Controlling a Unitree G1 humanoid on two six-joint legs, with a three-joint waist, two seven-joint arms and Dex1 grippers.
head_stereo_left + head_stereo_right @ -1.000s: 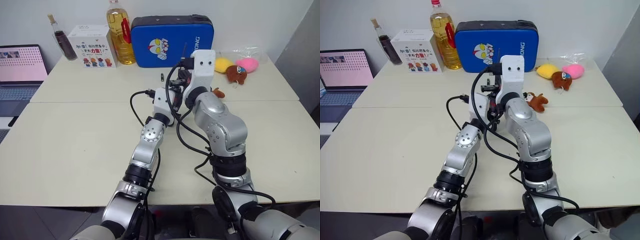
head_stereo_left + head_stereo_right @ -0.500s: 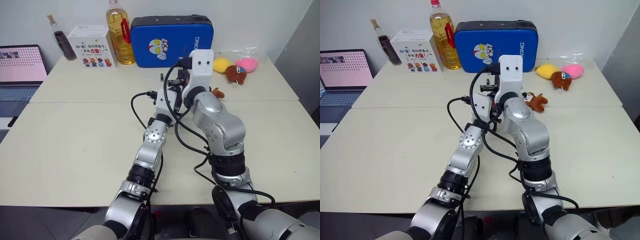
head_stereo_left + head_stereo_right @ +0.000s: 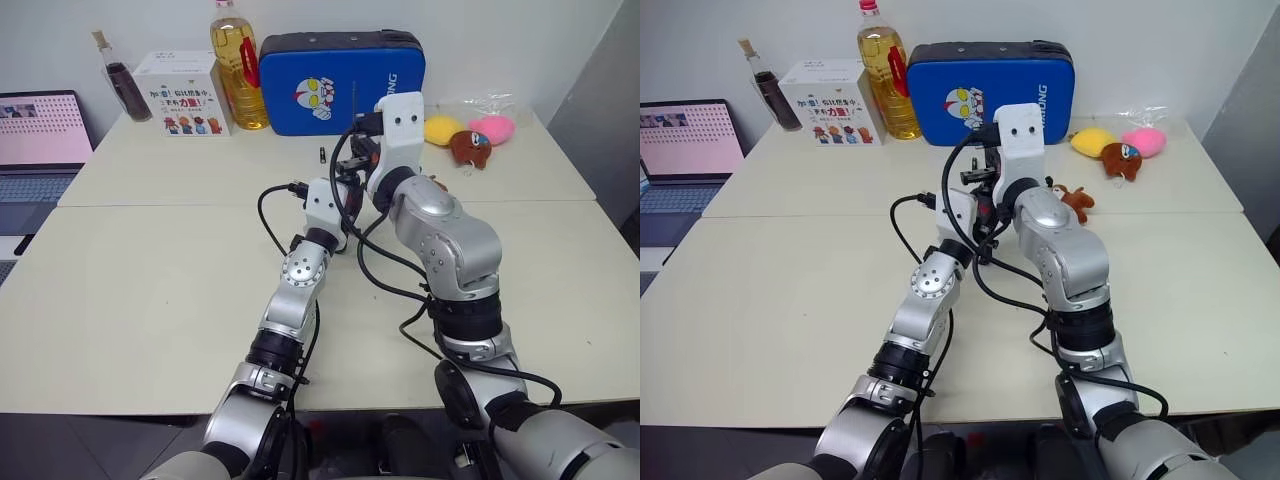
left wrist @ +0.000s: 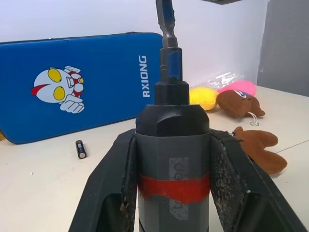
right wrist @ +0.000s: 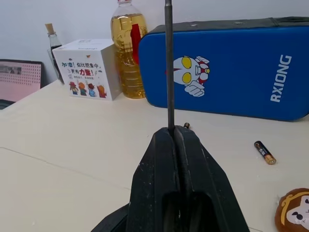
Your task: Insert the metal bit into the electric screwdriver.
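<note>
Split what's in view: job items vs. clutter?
Job:
screwdriver, clamped in left gripper
bit, pinched in right gripper

Clutter:
blue case
oil bottle
white box
dark bottle
laptop
battery
plush toys
table

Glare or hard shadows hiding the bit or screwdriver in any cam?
Left wrist view: electric screwdriver evenly lit, red band legible, mild sheen on its tip. Right wrist view: metal bit a dark line against the blue case, no glare. Left eye view: table flatly lit.
</note>
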